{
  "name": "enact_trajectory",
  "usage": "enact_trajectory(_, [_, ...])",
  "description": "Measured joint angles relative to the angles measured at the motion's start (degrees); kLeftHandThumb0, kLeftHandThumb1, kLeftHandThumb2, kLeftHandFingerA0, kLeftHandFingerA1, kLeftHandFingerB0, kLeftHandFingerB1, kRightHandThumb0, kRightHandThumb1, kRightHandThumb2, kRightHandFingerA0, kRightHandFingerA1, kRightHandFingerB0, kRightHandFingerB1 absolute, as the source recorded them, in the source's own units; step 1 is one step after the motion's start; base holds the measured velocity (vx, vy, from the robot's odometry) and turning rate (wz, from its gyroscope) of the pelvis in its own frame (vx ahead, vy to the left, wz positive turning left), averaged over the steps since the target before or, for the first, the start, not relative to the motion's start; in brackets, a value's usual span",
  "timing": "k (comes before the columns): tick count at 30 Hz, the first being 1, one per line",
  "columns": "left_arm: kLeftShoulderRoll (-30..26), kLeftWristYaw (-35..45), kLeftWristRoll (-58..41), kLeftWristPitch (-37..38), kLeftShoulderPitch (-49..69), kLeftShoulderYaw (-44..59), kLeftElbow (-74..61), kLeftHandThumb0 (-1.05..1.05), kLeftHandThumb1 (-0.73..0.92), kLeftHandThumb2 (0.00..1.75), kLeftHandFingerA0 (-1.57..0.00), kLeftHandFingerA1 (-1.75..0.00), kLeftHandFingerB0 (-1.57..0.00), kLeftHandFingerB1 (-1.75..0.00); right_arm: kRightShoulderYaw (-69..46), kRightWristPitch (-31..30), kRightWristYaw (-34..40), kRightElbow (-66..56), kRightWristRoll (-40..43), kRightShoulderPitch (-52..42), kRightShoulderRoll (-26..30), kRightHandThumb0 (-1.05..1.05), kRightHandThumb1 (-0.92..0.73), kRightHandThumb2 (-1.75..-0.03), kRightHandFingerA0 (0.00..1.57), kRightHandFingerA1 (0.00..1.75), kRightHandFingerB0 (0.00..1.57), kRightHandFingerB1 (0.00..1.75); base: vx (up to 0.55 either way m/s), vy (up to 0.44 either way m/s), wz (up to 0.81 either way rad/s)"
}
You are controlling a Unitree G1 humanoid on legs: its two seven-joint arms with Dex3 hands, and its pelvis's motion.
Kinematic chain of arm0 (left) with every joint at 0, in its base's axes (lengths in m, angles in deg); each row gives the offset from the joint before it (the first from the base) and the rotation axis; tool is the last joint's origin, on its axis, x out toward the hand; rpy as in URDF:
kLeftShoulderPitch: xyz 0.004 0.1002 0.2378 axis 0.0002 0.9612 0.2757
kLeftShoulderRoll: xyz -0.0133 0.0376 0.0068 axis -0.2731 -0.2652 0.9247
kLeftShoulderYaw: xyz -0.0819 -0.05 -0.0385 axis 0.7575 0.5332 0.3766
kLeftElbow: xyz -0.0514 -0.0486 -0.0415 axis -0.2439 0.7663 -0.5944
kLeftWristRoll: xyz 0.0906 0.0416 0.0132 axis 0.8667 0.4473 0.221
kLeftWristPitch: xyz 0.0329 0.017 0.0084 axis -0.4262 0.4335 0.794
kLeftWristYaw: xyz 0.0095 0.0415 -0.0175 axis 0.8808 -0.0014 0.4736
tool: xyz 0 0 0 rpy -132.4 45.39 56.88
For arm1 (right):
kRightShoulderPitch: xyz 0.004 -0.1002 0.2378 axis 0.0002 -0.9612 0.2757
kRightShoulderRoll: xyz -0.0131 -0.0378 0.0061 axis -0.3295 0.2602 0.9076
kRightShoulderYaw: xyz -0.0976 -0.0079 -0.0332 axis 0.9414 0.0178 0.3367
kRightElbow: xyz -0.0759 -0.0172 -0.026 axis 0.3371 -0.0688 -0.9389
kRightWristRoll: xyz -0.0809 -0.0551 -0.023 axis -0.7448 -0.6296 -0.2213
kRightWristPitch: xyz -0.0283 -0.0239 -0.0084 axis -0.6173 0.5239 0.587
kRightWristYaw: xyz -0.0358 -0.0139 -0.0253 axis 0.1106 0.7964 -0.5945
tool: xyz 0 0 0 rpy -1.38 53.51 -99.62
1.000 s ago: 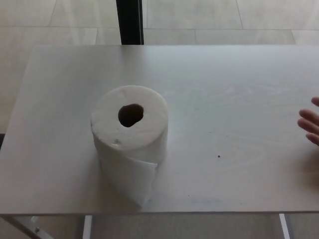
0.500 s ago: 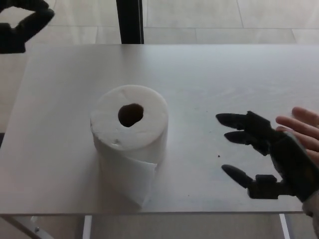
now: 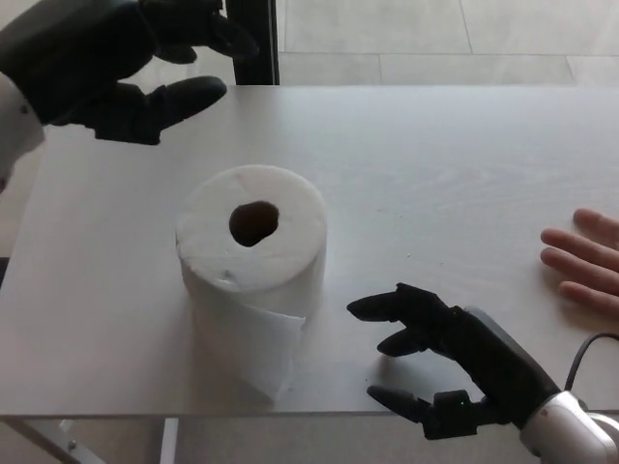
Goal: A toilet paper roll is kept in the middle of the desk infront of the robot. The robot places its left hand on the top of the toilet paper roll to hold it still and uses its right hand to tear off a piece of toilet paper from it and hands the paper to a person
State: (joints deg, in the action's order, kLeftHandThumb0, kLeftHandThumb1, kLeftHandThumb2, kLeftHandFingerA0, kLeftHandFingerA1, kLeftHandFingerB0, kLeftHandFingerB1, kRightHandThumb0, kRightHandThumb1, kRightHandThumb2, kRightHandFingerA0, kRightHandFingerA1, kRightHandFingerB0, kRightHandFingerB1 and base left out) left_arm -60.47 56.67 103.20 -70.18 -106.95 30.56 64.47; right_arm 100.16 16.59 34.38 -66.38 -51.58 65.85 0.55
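Toilet paper roll (image 3: 251,256): you see it upright on the counter (image 3: 435,193), slightly toward 9 o'clock from the middle, its dark core hole facing up.

Loose sheet (image 3: 256,353): hangs down the roll's near side toward 6 o'clock, its lower corner close to the counter's front edge.

Left robot hand (image 3: 106,68): at 11 o'clock from the roll, raised above the counter's far left corner (not touching the roll); thumb and fingers spread apart, holding nothing, fingertips directed toward 3 o'clock.

Right robot hand (image 3: 440,372): at 4 o'clock from the roll, low over the front part of the counter; fingers wide apart and empty, tips aimed toward 9 o'clock at the roll's lower side, a clear gap separating them from the paper.

Person's hand (image 3: 585,263): you find it at the 3 o'clock edge of the view, fingers lying flat on the counter, well apart from the roll and behind the right robot hand.

Background: pale tiled floor (image 3: 435,39) beyond the counter, with a dark vertical post (image 3: 253,43) at 12 o'clock.
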Motion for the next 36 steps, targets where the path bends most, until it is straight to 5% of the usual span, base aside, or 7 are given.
enact_trajectory(1, [0.1,0.0,0.3,0.0,0.2,-0.1,-0.1,-0.63,0.81,0.66,-0.45,-0.50,-0.42,-0.43,0.0,-0.4,0.0,-0.1,-0.2,0.0,-0.1,-0.60,-0.64,-0.61,0.31,0.78,0.30,0.56,0.00,0.000,0.00])
enact_trajectory(3, [0.2,0.0,1.1,0.0,0.7,-0.5,-0.1,-0.62,0.81,0.65,-0.45,-0.50,-0.43,-0.43,-0.3,-0.6,0.1,0.1,-0.4,0.1,-0.4,-0.61,-0.64,-0.61,0.32,0.76,0.30,0.55,0.00,0.000,0.00])
enact_trajectory(4, [0.2,0.0,1.6,0.0,0.9,-0.6,-0.1,-0.62,0.81,0.65,-0.45,-0.50,-0.43,-0.43,-0.5,-0.7,0.2,0.2,-0.5,0.1,-0.5,-0.57,-0.50,-0.94,0.39,0.73,0.25,0.58,0.00,0.000,0.00])
enact_trajectory(5, [0.3,0.0,1.9,0.0,1.1,-0.6,-0.1,-0.62,0.82,0.64,-0.45,-0.51,-0.45,-0.44,-0.6,-1.0,0.3,0.2,-0.7,0.2,-0.7,-0.60,-0.63,-0.61,0.32,0.77,0.30,0.57,0.00,0.000,0.00])
enact_trajectory(23, [8.6,-8.9,12.3,4.1,3.3,-5.4,7.6,-0.48,0.73,0.62,-0.54,-0.57,-0.54,-0.48,2.9,-4.8,4.3,3.6,-3.5,3.1,-9.6,-0.57,-0.65,-0.60,0.37,0.78,0.35,0.56,0.00,0.000,0.00])
enact_trajectory(36, [9.5,-12.1,15.0,7.5,2.5,-4.0,9.1,-0.51,0.78,0.63,-0.54,-0.54,-0.53,-0.47,7.0,-5.8,5.1,4.4,-5.8,5.1,-10.8,-0.56,-0.64,-0.59,0.36,0.85,0.36,0.60,0.00,0.000,0.00])
